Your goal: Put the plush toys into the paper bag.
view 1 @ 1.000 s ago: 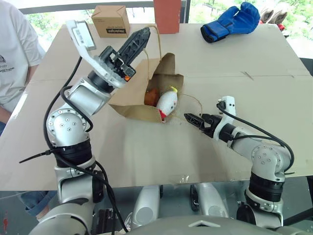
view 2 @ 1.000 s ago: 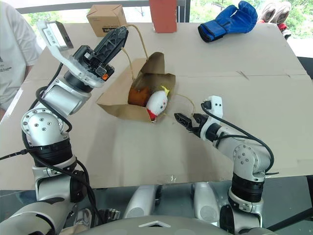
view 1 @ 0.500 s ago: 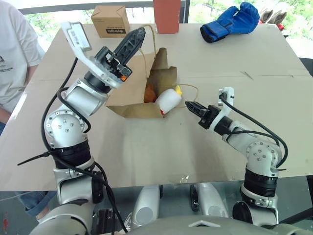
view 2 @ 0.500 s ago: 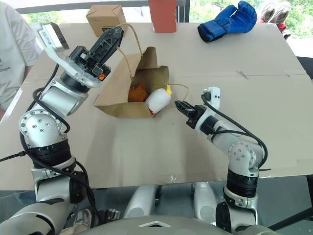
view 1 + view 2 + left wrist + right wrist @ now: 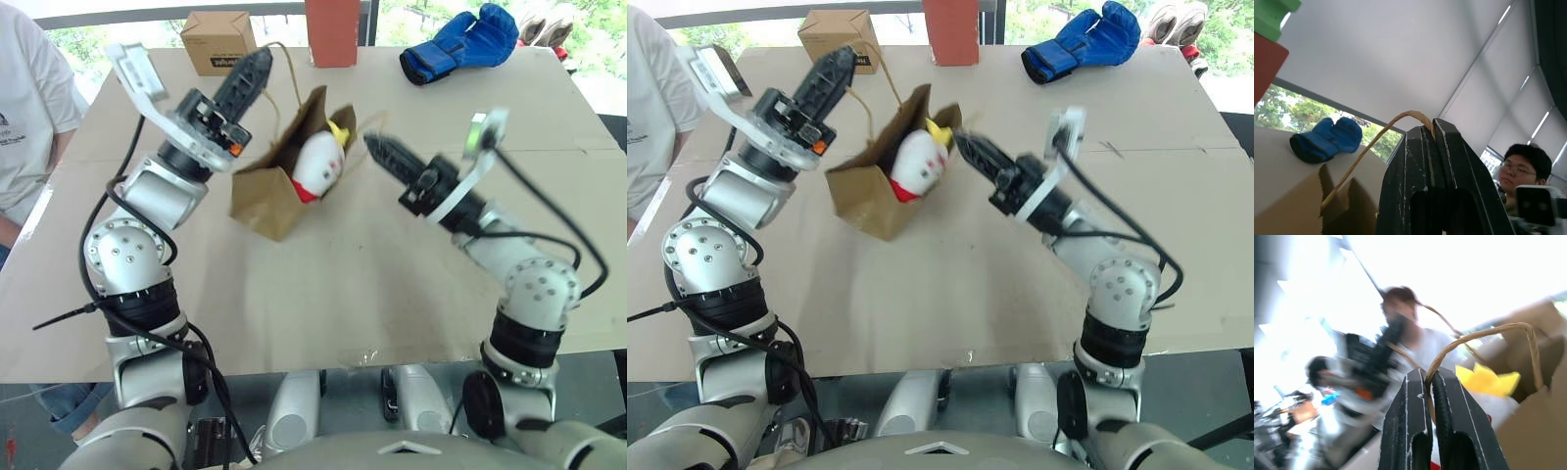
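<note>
Both grippers, left gripper (image 5: 257, 61) and right gripper (image 5: 377, 145), are pinching the paper bag (image 5: 269, 196) handles; blue boxing glove (image 5: 460, 41), cardboard box (image 5: 217, 41) sitting behind on the cardboard-covered table (image 5: 392, 284).

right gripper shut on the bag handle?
Yes: in the right wrist view the right gripper is shut with a twisted paper handle of the paper bag pinched between its fingers.

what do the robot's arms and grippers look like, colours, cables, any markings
Both arms are built of rounded silver-grey metal segments joined by black rings, with screw holes in the round joint caps. Loose black cables loop along each arm. The left gripper and right gripper have long, tapered black jaws. A white plate-like camera mount sticks out at each wrist, and the left wrist shows a small orange-red patch.
</note>
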`<act>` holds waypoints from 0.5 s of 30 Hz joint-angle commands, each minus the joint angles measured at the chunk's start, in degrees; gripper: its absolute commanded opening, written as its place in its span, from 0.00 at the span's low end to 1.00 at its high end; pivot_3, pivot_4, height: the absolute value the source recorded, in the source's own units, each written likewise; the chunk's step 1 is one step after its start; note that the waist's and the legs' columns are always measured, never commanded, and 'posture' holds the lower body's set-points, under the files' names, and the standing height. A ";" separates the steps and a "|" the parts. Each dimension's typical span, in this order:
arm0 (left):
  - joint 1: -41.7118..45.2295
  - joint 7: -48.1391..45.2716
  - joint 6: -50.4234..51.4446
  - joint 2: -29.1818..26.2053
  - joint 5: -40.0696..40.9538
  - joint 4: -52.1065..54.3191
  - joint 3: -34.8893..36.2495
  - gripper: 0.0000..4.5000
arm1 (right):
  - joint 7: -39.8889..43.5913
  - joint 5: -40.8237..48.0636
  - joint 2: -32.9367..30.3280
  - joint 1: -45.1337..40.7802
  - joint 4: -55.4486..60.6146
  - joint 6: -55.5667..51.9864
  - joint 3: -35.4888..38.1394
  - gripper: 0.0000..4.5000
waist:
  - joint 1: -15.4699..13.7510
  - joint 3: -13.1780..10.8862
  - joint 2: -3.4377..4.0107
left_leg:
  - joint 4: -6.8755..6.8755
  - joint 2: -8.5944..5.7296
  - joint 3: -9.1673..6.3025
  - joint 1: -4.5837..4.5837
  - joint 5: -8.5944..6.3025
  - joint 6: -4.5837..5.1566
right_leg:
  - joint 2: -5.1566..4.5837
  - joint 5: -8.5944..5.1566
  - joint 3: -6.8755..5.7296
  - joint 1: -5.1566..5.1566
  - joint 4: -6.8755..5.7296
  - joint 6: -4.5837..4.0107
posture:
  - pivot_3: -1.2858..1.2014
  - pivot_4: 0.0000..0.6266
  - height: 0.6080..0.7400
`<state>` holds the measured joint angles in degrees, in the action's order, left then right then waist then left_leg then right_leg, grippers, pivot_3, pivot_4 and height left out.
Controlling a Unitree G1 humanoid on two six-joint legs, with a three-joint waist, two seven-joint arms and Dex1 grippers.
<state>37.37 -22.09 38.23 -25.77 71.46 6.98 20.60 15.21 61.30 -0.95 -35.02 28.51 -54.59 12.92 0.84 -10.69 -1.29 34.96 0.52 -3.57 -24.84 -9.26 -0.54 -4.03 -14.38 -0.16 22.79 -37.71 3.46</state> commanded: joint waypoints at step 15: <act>6.52 -9.78 -6.16 -1.51 -18.38 -13.50 -3.21 0.00 | -7.39 5.47 -9.96 -1.84 2.99 4.31 -1.97 0.01 | 0.06 0.01 -0.02 | -0.09 -0.02 0.04 -0.04 0.00 0.01 | -0.01 0.08 0.01 0.03 0.05 0.11 | 0.52 0.24 0.81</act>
<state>41.93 -30.56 33.40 -26.42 54.06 -6.13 17.11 8.57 65.53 -10.92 -34.93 29.98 -52.35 10.04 0.90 -10.68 -1.31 34.87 0.50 -3.52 -24.87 -9.27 -0.53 -4.04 -14.31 -0.15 22.83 -37.66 3.56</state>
